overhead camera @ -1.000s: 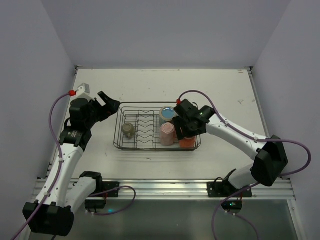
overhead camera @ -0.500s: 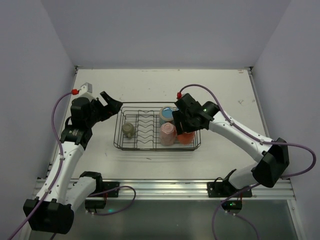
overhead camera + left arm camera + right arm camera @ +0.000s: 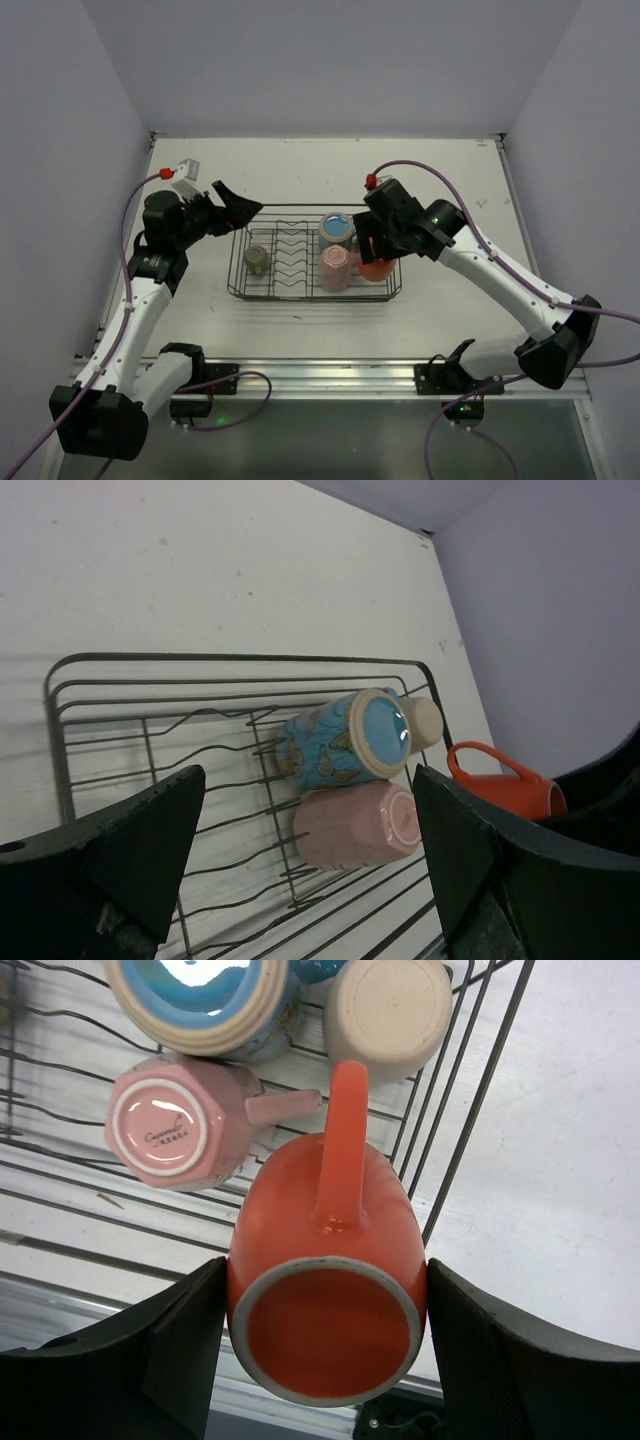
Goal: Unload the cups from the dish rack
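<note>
My right gripper (image 3: 377, 256) is shut on the orange mug (image 3: 376, 269) and holds it above the right end of the black wire dish rack (image 3: 236, 272). In the right wrist view the orange mug (image 3: 325, 1332) sits base-up between my fingers, handle pointing away. The light blue mug (image 3: 337, 229), pink mug (image 3: 334, 268) and beige mug (image 3: 388, 1005) lie in the rack's right half. The olive-grey mug (image 3: 257, 260) sits in its left half. My left gripper (image 3: 238, 203) is open and empty, above the rack's far left corner.
The rack's upright dividers (image 3: 291, 256) stand between the olive-grey mug and the other mugs. Bare white table (image 3: 450, 190) lies right of and behind the rack. The side walls rise close to both table edges.
My right gripper has risen with the orange mug, lifting it off the rack floor. My left gripper has swung right, toward the rack's far left corner.
</note>
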Available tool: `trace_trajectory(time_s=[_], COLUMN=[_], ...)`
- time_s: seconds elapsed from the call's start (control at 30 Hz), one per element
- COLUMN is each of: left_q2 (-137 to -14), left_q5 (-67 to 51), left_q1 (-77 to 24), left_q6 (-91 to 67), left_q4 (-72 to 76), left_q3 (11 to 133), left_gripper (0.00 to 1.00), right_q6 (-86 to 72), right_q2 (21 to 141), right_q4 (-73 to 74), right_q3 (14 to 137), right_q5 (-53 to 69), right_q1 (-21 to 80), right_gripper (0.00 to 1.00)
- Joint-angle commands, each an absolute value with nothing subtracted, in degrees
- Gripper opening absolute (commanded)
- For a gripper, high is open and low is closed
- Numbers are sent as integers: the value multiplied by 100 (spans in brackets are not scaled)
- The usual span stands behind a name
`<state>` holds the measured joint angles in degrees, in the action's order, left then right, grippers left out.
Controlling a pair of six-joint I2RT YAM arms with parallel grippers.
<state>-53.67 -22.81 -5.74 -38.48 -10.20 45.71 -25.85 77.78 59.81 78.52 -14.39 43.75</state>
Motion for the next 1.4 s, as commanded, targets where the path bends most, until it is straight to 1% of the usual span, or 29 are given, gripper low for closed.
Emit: trace_trajectory(time_s=[0.0,0.03,0.1,0.27,0.33,0.4,0.5,0.63,0.9,1.13,1.37], left_q2=[-5467,-5475,-5458,-5449,-5502,-5668,-5958,-6178,-6275,-6398,-6425], left_q5=[-3803,-4188,-4577,-5009,-5150,-5290,-5466,-5379,-5194,-5036,-4843], left_q1=[-562,-571,-615,-905,-1097,-1221,-1520,-1968,-2074,-2101,-2101], left_q6=[-4121,-4331,-4543,-5273,-5527,-5747,-6222,-6372,-6881,-6996,-7101], left_q4=[366,900,1412,3118,3801,4322,5585,5958,6907,6908,6917], left_q3=[4255,4167,3930,3412,3270,3103,2962,2971,2821,2821,2786], left_gripper=[89,88,88,88,87,85,84,83,83,81,81], right_q6=[-2461,-2452,-2426,-2399,-2391,-2356,-2242,-2206,-2232,-2303,-2382], right_q2=[7392,7383,7391,7506,7576,7646,7769,7910,8016,7744,7471], right_q4=[5959,5959,5959,5994,5985,5985,5854,5669,5318,4931,4518], right_q3=[8332,8436,8551,9166,9499,9728,10080,10440,10433,10248,9923], right_q5=[-1398,-1389,-1301,-1143,-1038,-932,-677,-466,-132,-18,377], right_q1=[4351,4351,4342,4315,4307,4307,4307,4298,4263,4254,4210], right_gripper=[0,0,0,0,0,0,0,0,0,0,0])
